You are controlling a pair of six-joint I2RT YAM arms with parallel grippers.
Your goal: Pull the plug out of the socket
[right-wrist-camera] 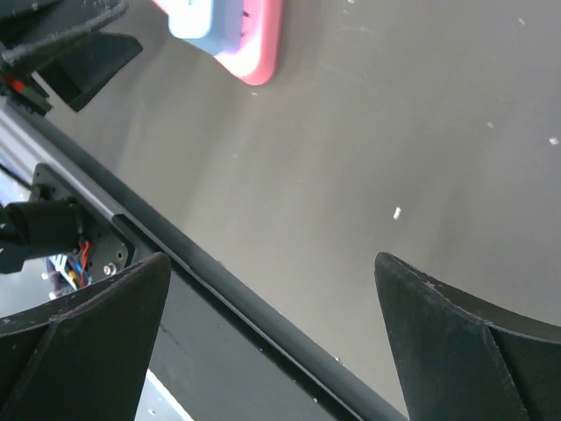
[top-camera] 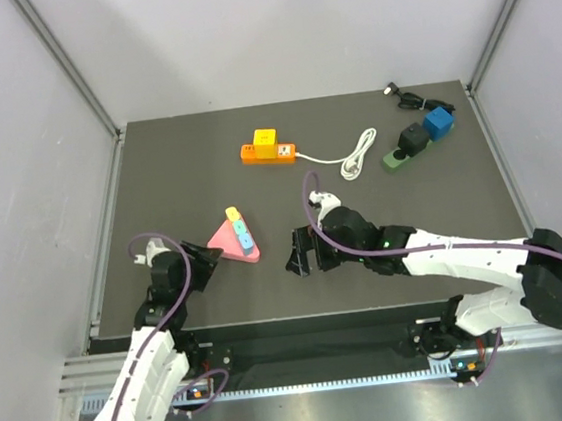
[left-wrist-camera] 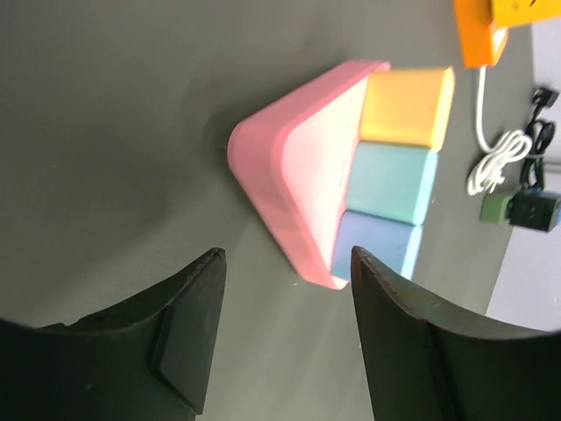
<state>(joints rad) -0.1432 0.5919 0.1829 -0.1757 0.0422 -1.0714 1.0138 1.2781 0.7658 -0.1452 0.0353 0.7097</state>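
**Both arms reach forward, both grippers spread open**

Your left arm (top-camera: pixel 142 371) rises from its base at the lower left and bends forward. Its wrist is turned so that the left gripper (top-camera: pixel 212 259) points to the right. Its 2 fingers (left-wrist-camera: pixel 188 333) stand well apart, jaws open. Your right arm (top-camera: pixel 467 256) stretches low and far to the left from its base at the lower right, with the white link nearly level. The right gripper (top-camera: pixel 296 252) faces left and slightly back toward you, and its 2 fingers are spread even wider. The 2 grippers sit near each other without touching, their tips turned roughly toward one another.
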